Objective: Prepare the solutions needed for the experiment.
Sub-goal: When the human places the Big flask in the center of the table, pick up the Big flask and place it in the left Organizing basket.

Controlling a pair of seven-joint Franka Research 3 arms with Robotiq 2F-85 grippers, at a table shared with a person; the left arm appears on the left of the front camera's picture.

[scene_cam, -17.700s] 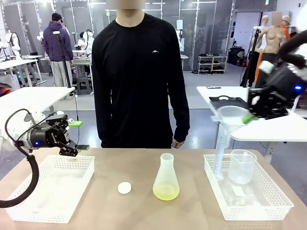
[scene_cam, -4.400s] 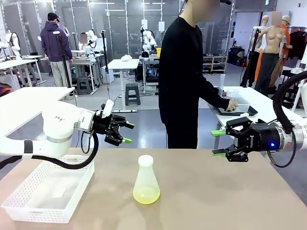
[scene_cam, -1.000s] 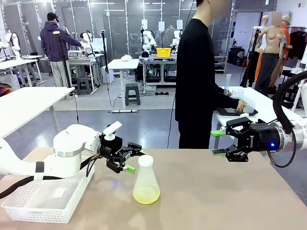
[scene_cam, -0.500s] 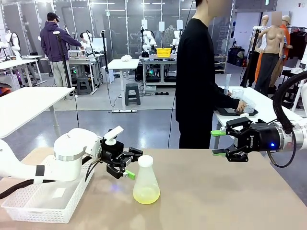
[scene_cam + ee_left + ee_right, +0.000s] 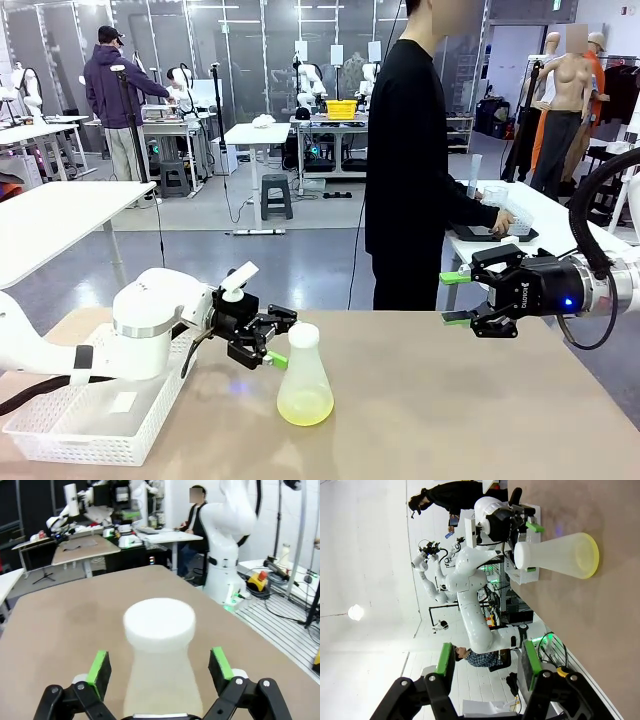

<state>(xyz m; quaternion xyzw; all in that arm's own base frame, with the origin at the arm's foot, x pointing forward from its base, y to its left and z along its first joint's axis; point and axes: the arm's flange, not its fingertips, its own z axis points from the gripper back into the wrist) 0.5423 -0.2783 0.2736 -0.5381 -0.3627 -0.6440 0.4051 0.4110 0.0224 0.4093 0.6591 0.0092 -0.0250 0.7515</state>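
Observation:
A translucent white conical flask (image 5: 304,378) with a white cap (image 5: 303,335) stands upright at the table's middle. A shallow pale yellow-green solution (image 5: 305,407) lies in its bottom. My left gripper (image 5: 280,338) is open at the flask's left. In the left wrist view the flask neck (image 5: 159,680) stands between the green pads of that gripper (image 5: 160,664), with gaps on both sides. My right gripper (image 5: 455,298) hangs open and empty above the table's right part, well clear of the flask (image 5: 560,555); its pads frame nothing in its own view (image 5: 487,661).
A white mesh basket (image 5: 70,447) sits at the table's left front, under my left arm. A person (image 5: 410,170) stands past the far edge, turned toward another table at the right, with a hand (image 5: 497,220) at a tray there.
Over the last second my left gripper has moved right and closed in on the flask's neck, staying open. The flask and the right arm have not moved.

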